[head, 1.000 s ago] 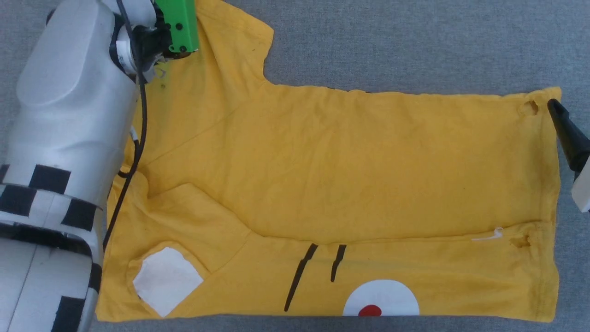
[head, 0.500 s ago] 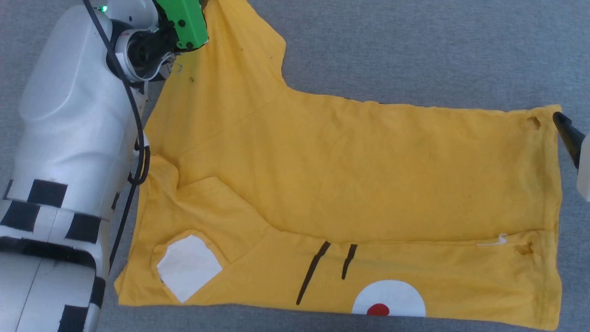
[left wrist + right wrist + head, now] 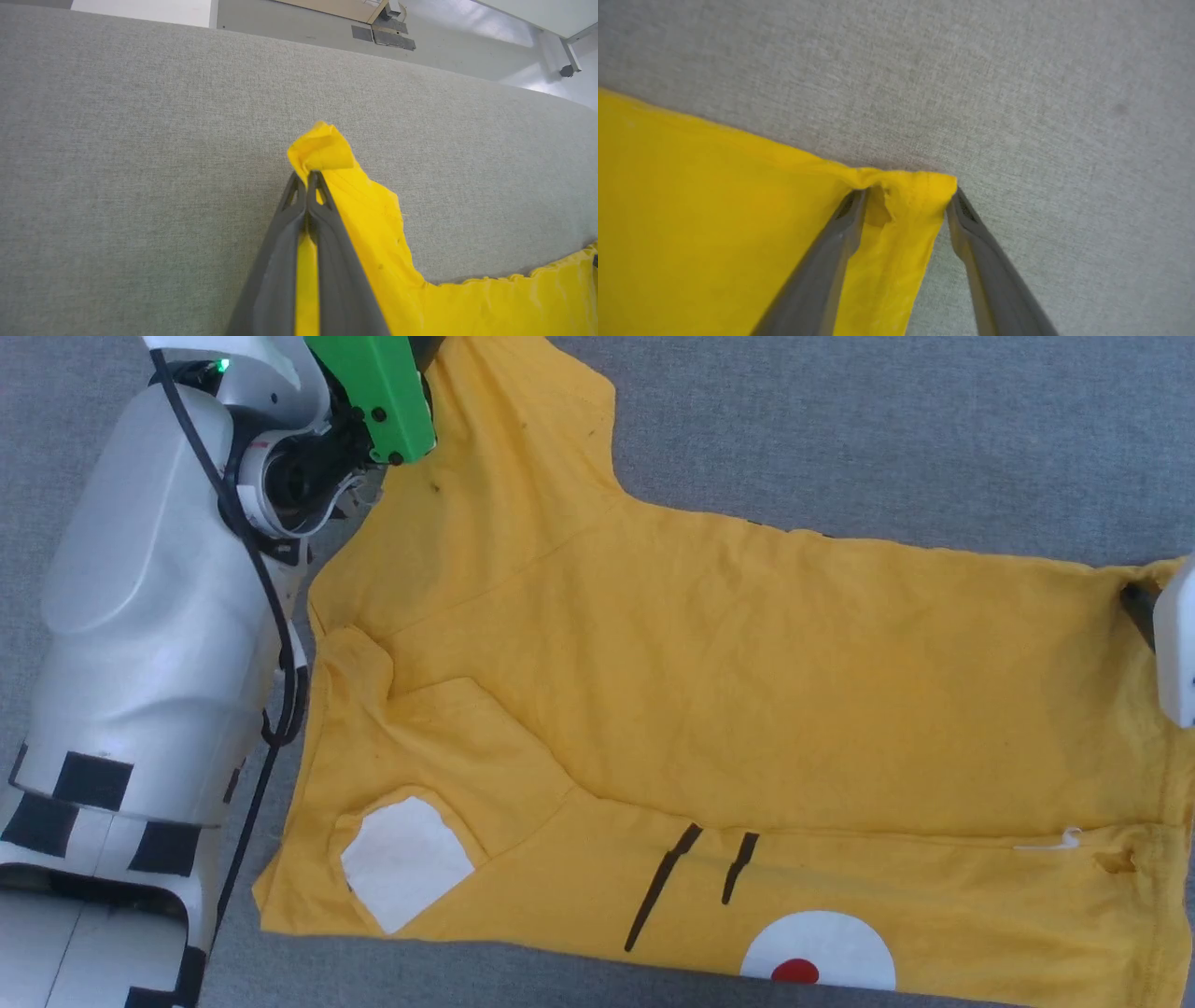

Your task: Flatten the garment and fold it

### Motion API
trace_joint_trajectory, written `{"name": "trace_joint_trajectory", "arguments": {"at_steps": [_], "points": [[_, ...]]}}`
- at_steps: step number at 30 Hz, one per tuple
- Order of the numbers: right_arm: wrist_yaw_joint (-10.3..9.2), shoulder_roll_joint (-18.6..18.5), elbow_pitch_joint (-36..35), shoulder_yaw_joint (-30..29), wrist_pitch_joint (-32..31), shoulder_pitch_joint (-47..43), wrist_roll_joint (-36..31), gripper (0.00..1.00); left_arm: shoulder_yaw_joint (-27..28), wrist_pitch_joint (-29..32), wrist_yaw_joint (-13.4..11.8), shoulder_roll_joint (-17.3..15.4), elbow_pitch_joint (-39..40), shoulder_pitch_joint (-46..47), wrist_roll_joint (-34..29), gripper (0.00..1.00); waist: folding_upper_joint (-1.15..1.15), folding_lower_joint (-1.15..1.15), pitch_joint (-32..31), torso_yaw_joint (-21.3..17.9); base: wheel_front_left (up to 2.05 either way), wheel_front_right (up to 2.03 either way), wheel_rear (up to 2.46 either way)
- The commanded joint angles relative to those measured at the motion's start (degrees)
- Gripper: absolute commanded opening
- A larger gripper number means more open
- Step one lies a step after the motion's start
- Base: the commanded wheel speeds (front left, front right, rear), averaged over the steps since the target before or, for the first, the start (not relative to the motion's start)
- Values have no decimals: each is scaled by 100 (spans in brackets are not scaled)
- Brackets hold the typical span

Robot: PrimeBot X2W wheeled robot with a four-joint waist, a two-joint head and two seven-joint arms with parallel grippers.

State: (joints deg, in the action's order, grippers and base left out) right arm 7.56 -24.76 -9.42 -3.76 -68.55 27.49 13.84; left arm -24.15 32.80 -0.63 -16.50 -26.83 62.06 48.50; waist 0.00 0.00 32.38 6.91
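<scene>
The garment (image 3: 747,709), a bright yellow T-shirt, lies sideways on the grey cloth table with its near long side folded over, showing black stripes, a white patch and a red dot. My left gripper (image 3: 307,176) is shut on the tip of the far sleeve (image 3: 322,149), beyond its green mount (image 3: 373,383) at the head view's top left. At the right edge my right gripper (image 3: 906,192) is open, its fingers straddling the garment's far hem corner (image 3: 901,210). One dark finger (image 3: 1134,607) rests on that corner.
My pale left forearm (image 3: 159,597) with its black cable covers the table's left side beside the shirt. Bare grey table (image 3: 887,429) stretches beyond the shirt. In the left wrist view the table's far edge (image 3: 327,46) gives onto a floor.
The head view has shifted, so the shirt sits further right and tilted, its right end lower. My right gripper has come from beside the hem onto its corner. The left gripper stays shut on the sleeve.
</scene>
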Motion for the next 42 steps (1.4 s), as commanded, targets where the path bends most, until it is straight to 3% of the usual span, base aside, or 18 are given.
{"name": "trace_joint_trajectory", "arguments": {"at_steps": [1,10,19,30,42], "points": [[-8,62,127,47,-11,-32,7,0,27,17,-39,-65,49,-99,35,0,0,0,-12,-7,0,0,0],[-8,287,187,-194,585,27,-43,0,141,-138,27,-190,280,-398,161,0,0,0,-496,-123,0,0,0],[-8,611,433,-462,1487,-437,11,0,428,-375,87,-406,1110,-1473,551,0,0,0,-1476,-224,0,0,0],[-8,892,796,-677,2063,-1433,118,0,676,-430,-544,-779,2373,-3259,714,0,0,0,-2394,-254,0,0,0],[-8,1148,956,-714,2280,-2120,214,0,1080,-843,-1034,-727,3136,-5008,1052,0,0,0,-2598,-240,0,0,0]]}}
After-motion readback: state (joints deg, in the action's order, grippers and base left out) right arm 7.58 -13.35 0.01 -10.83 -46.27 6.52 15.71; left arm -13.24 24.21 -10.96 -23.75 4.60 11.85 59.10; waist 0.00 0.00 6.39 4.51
